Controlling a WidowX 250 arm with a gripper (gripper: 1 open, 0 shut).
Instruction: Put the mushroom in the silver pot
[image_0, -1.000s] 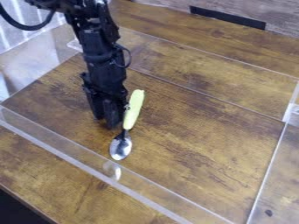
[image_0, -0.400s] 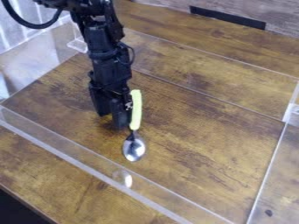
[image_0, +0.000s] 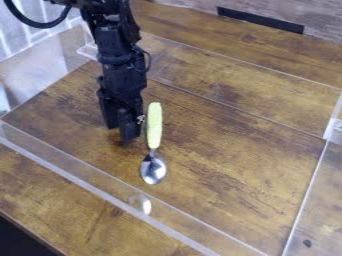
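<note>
The black hand (image_0: 124, 125) is pointing straight down at the wooden table (image_0: 227, 90), its tips sitting at or just above the boards; from this angle the fingers are merging into one dark block, so I cannot tell whether they are standing apart or together, and nothing is showing between them. Just to the right of the hand a spoon (image_0: 152, 140) is lying flat on the table, its yellow handle running up beside the fingers and its silver bowl resting nearer the camera; whether the handle is touching the hand is not clear. The black arm (image_0: 114, 45) is rising from the hand toward the upper left corner, where cables are looping behind it. The table is showing dark brown planks with worn, lighter streaks, and a low clear plastic wall (image_0: 80, 165) is fencing the work area, its front edge crossing diagonally below the spoon and catching small glints of light. At the far top edge a dark flat strip (image_0: 261, 17) is lying along the wood. Neither the mushroom nor the silver pot is appearing anywhere in this view.
</note>
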